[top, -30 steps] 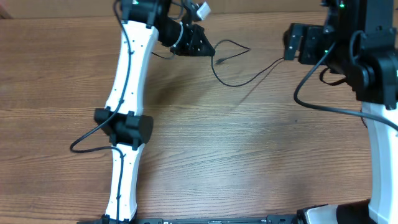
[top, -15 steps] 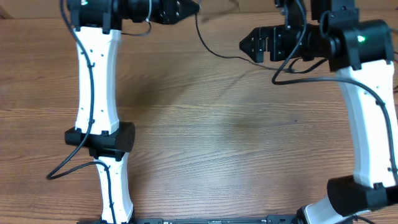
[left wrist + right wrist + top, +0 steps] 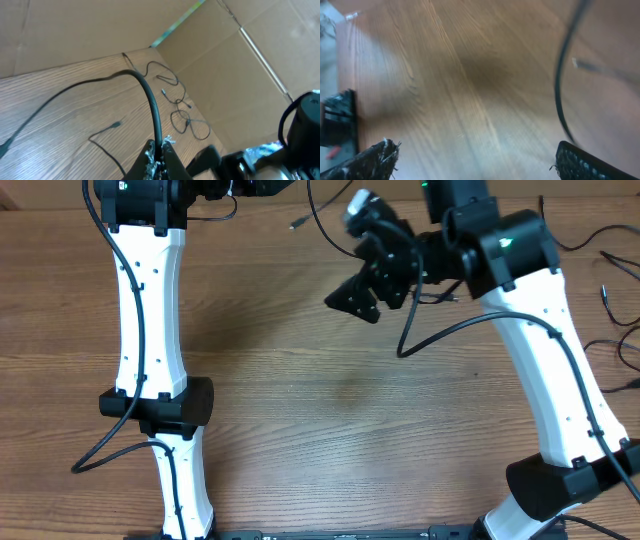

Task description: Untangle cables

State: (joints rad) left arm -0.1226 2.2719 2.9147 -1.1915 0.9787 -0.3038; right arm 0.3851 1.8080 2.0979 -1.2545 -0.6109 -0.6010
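My left gripper (image 3: 161,152) is shut on a thin black cable (image 3: 150,97) that arcs up from the jaws and off to the left. In the overhead view this gripper (image 3: 262,186) is at the top edge, and the cable (image 3: 322,228) hangs from it with a small plug end (image 3: 297,223) free. My right gripper (image 3: 358,282) is open and empty, tilted above the table right of that cable. In the right wrist view its jaws (image 3: 480,165) are wide apart, with a blurred black cable (image 3: 561,90) passing by the right finger.
Several loose cables lie separately at the table's far right (image 3: 612,300); they also show in the left wrist view (image 3: 186,119). Cardboard walls (image 3: 75,30) stand behind the table. Thick black arm wires (image 3: 440,330) hang by the right arm.
My right gripper swung left and down, toward the cable, and is now open. My left gripper rose further toward the top edge with the cable in it.
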